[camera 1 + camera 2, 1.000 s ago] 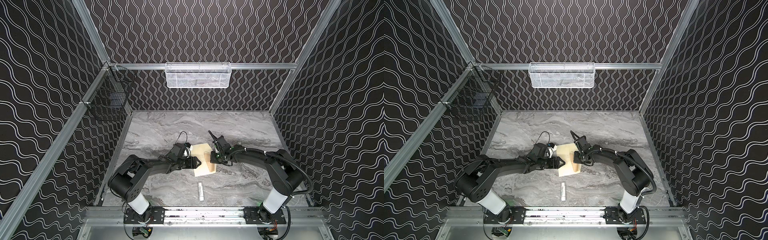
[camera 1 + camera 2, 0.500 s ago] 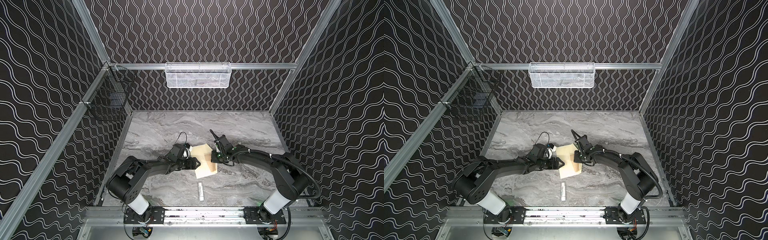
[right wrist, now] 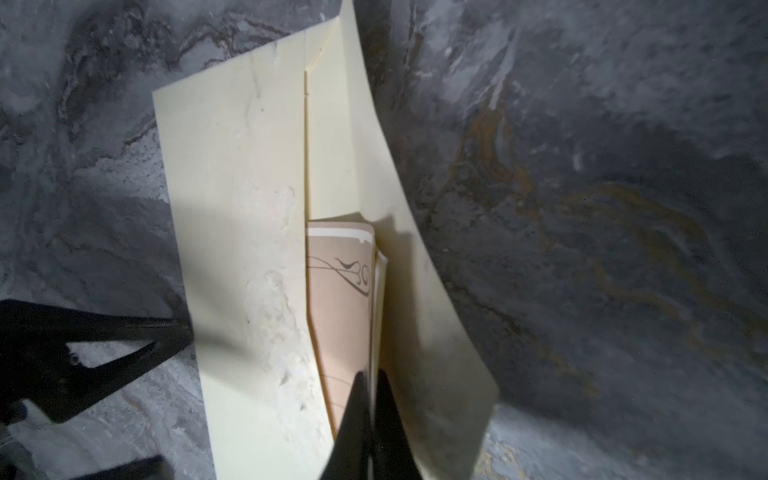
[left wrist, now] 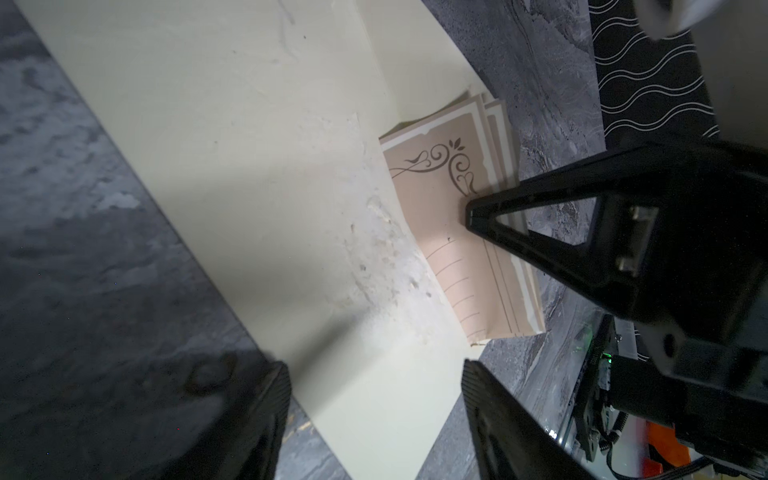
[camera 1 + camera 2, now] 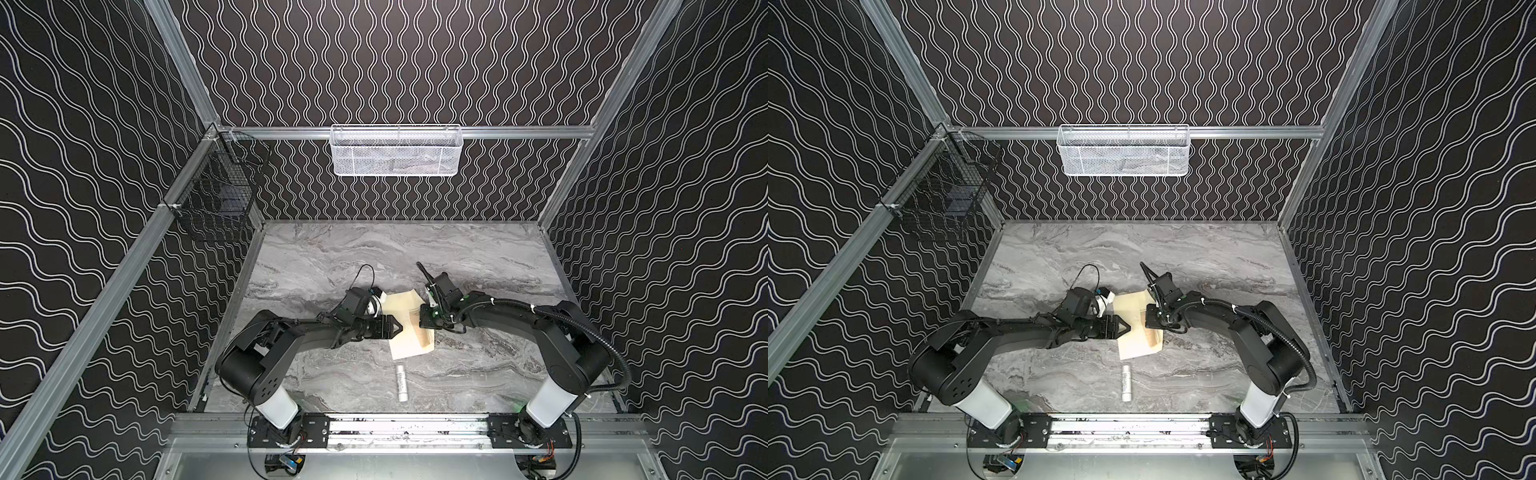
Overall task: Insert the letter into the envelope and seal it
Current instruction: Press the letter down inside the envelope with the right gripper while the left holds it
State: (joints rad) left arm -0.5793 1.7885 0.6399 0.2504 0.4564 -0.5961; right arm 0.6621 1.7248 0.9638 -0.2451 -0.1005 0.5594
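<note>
The pale cream envelope (image 5: 405, 309) (image 5: 1133, 309) lies on the marble table between both arms. The tan letter (image 4: 449, 232) (image 3: 336, 316), folded and with a dark corner flourish, sticks partly out of the envelope's (image 3: 232, 208) mouth under the raised flap. My right gripper (image 3: 371, 399) (image 5: 427, 332) is shut on the letter's outer edge. My left gripper (image 4: 374, 395) (image 5: 397, 327) stands open at the envelope's (image 4: 249, 166) opposite long edge, and cream paper shows between its fingers. How much of the letter is inside is hidden.
A small white cylindrical stick (image 5: 402, 382) (image 5: 1126, 382) lies on the table nearer the front rail. A white mesh basket (image 5: 395, 149) hangs on the back wall. A black wire basket (image 5: 216, 199) hangs on the left rail.
The right arm's elbow has shifted a little while its gripper stays on the letter. The left gripper and the envelope are about where they were.
</note>
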